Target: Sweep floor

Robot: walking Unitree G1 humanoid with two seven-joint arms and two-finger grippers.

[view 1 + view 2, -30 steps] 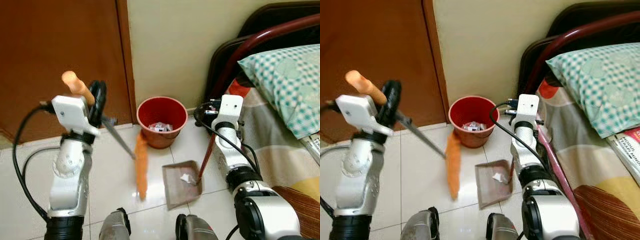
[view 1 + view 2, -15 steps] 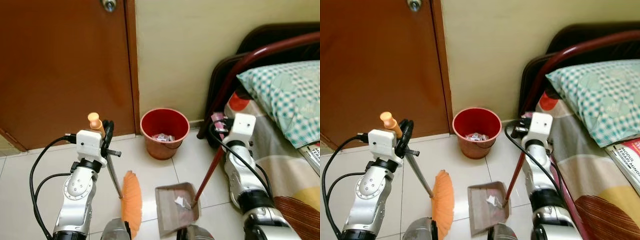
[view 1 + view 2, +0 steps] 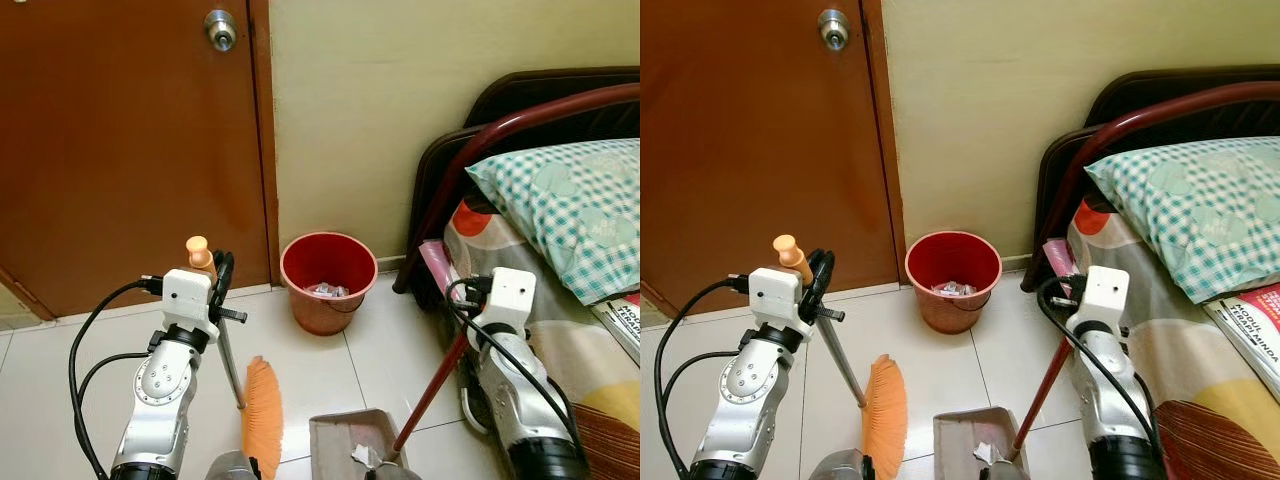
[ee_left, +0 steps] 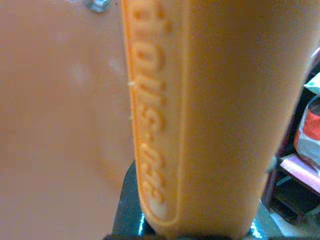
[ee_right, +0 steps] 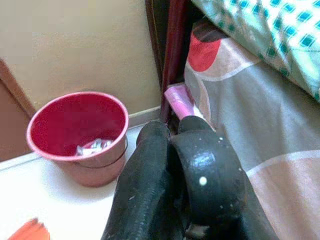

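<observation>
1. The left gripper (image 3: 215, 290) stays clamped on the broom (image 3: 262, 420); its bristles now stand upright beside the dustpan (image 3: 350, 450).
2. The right gripper (image 3: 470, 330) holds the dustpan handle, now drawn back from the bucket (image 3: 328, 280).
3. Debris remains unemptied.

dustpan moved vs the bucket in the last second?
Yes. The dustpan now lies farther from the red bucket, back toward the robot, with a stretch of bare tile between them.
</observation>
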